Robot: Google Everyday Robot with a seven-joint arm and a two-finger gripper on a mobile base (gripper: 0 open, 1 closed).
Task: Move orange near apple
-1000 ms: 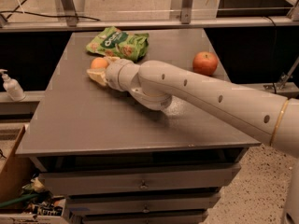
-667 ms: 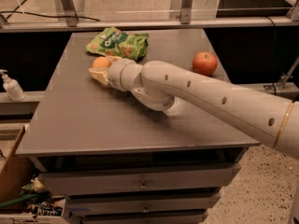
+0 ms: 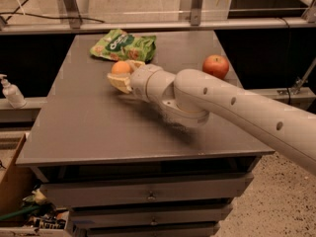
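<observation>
The orange (image 3: 120,67), small and yellow-orange, sits between the pale fingers of my gripper (image 3: 122,75) over the left-centre of the grey table (image 3: 89,132). The gripper is shut on it, and a lower finger (image 3: 117,82) shows beneath the fruit. The apple (image 3: 216,65), larger and red-orange, rests on the table near its right edge, well to the right of the orange. My white arm (image 3: 232,105) reaches in from the lower right and hides the table between the two fruits.
A green snack bag (image 3: 123,45) lies at the back of the table, just behind the gripper. A soap bottle (image 3: 11,92) stands on a ledge to the left. Drawers (image 3: 148,196) are below the tabletop, and a cardboard box (image 3: 10,181) sits at the lower left.
My gripper has moved to the right across the table with the orange in it, away from the left side. The apple and the bag have not moved.
</observation>
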